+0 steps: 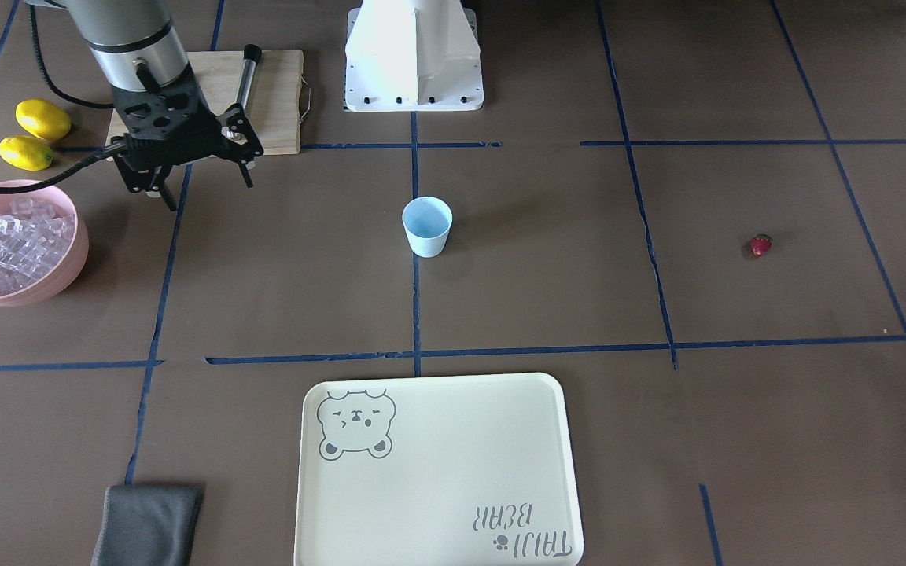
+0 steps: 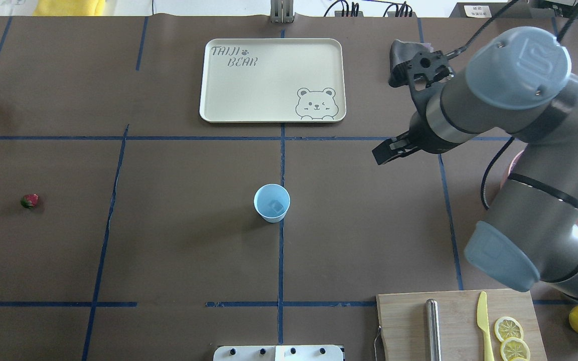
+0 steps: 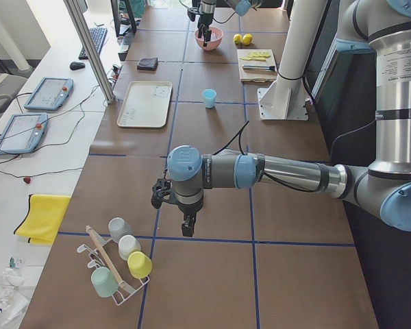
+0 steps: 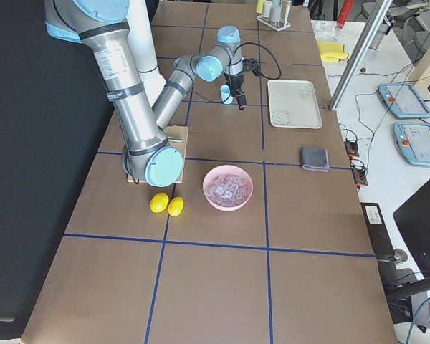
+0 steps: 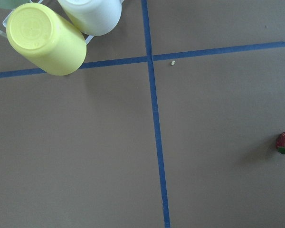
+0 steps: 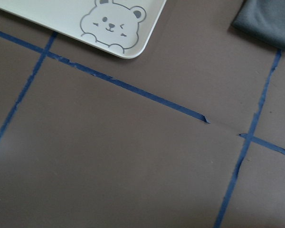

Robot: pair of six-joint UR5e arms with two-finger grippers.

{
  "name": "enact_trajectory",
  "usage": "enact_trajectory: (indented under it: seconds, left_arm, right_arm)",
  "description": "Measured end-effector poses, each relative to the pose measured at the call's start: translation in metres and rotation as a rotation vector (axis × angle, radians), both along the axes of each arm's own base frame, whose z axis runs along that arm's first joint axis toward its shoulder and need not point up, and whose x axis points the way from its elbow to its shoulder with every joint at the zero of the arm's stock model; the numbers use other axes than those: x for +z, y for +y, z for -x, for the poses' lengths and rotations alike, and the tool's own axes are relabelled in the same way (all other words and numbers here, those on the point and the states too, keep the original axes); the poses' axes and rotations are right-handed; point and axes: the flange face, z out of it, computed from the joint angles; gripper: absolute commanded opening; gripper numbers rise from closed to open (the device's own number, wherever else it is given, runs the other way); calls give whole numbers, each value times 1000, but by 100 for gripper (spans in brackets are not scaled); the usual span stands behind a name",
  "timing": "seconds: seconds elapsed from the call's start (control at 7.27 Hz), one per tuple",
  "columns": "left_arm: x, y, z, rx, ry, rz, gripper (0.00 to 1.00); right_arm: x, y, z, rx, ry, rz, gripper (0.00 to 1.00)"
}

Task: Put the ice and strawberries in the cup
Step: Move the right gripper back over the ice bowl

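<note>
**Ice step under way, strawberry waiting**

The right gripper is hanging above the table between the pink bowl and the cup. Its fingers are spread apart and carrying nothing. Most of the ice is lying heaped in the pink bowl. The cup is standing upright at the table's middle. In the overhead view a pale squarish shape on its bottom is probably a single cube, though it is too small to be sure.

The strawberry is lying on the bare table on the robot's left side, well apart from the cup. The left gripper is hovering near a rack of cups; I cannot tell whether its fingers are apart or together.

By my reading, the ice step is in hand or ending. Next, either the right gripper is heading for another cube, or the left arm is taking over. The left arm would need to shift toward the strawberry, which is showing at the edge of its wrist view, then descend and close gently.
</note>
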Motion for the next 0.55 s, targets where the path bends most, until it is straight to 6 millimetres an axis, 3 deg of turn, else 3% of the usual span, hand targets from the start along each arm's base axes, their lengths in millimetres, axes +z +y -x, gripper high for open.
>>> enact_trajectory:
  seconds: [0.55]
  left_arm:
    - [0, 0, 0, 0, 0, -1, 100]
  right_arm:
    - [157, 18, -102, -23, -62, -22, 99]
